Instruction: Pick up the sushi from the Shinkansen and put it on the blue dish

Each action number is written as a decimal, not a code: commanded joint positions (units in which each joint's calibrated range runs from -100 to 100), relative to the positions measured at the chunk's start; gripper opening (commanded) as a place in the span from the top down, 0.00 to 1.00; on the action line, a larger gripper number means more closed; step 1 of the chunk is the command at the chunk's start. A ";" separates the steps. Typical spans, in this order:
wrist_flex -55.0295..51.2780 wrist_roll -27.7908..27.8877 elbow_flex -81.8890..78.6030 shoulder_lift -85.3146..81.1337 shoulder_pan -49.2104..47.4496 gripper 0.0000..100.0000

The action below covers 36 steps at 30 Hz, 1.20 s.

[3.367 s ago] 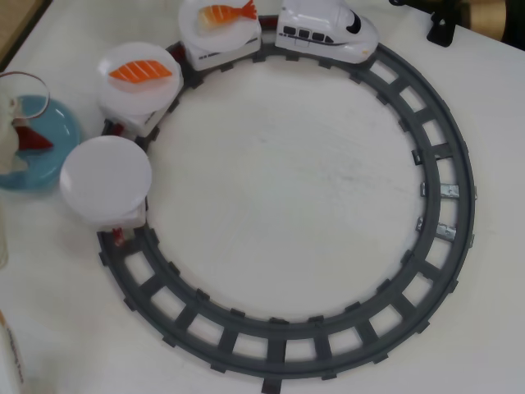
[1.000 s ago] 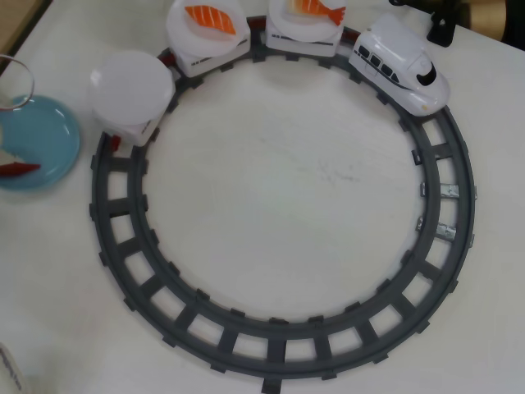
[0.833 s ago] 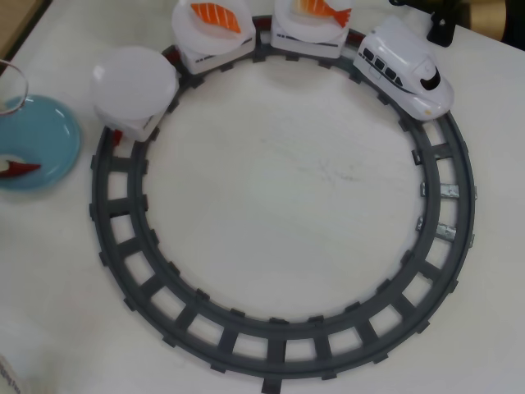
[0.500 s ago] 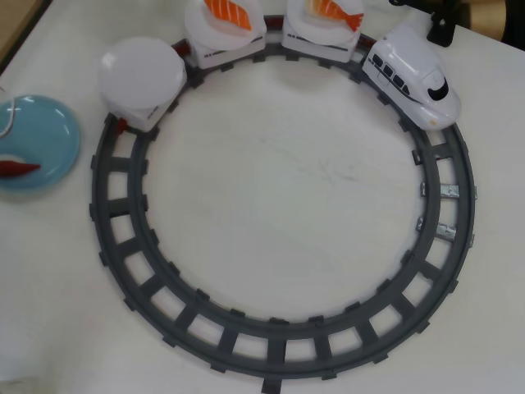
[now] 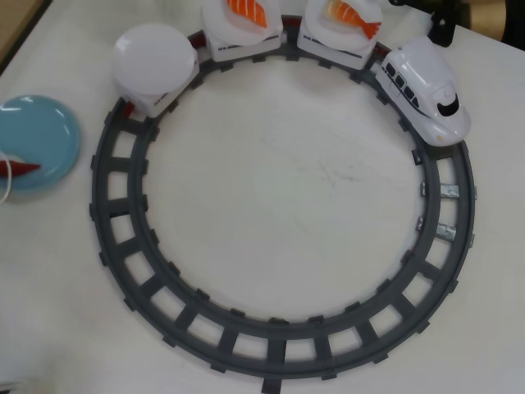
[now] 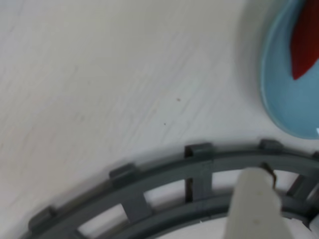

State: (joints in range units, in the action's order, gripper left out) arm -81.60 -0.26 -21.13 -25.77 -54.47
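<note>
Sushi (image 6: 304, 42) is lying on the blue dish (image 5: 45, 135), left of the track (image 5: 115, 246). Only one finger (image 6: 256, 204) is showing; gripper opening cannot be told. Arm is already clear of the track.

Overhead view count: one Shinkansen (image 5: 426, 89); three white plates (image 5: 153, 56) in tow, two loaded; one blue dish (image 5: 45, 135); one dark-red sushi (image 5: 23, 167); one striped orange slice (image 5: 247, 8); one shrimp piece (image 5: 351, 11); one grey circular track (image 5: 279, 345).
</note>
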 commanded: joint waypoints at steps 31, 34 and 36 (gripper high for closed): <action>24.14 -1.31 -68.14 -60.46 0.69 0.96; 23.97 -1.05 -69.04 -64.61 0.69 0.96; 22.36 -1.05 -69.76 -66.93 0.69 0.96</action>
State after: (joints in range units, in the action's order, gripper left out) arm -58.15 -1.29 -90.67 -89.37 -53.98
